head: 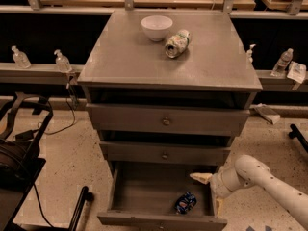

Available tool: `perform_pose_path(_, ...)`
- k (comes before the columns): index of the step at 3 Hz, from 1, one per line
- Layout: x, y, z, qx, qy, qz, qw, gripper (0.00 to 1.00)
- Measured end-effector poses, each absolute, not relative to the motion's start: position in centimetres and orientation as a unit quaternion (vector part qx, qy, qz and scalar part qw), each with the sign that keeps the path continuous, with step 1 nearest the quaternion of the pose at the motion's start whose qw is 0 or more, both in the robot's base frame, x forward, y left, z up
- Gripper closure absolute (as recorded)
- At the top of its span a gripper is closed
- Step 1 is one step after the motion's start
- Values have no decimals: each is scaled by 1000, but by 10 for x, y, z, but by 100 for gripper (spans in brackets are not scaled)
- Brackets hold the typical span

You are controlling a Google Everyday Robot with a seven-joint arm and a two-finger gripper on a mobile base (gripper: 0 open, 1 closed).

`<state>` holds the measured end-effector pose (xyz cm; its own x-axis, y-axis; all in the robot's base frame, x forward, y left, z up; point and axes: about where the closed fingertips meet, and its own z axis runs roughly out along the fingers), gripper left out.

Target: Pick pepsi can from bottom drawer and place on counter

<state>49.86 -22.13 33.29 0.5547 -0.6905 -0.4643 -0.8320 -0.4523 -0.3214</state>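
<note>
The bottom drawer (pixel 144 191) stands pulled out, its front panel cut off by the lower edge of the view. The pepsi can (pixel 186 202) lies on its side near the drawer's front right corner, its logo too small to read. The gripper (pixel 209 192) hangs at the drawer's right wall, just beside the can. Its two pale fingers (pixel 201 177) are spread apart and hold nothing, the lower one partly hidden. On the counter (pixel 144 61) sit a white bowl (pixel 157 27) and a tipped green-and-white can (pixel 176 43).
</note>
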Motion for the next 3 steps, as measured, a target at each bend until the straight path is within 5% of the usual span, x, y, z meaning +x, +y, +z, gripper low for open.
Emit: perform_pose_path(3,512,-198,291,-890,382,85,232,0)
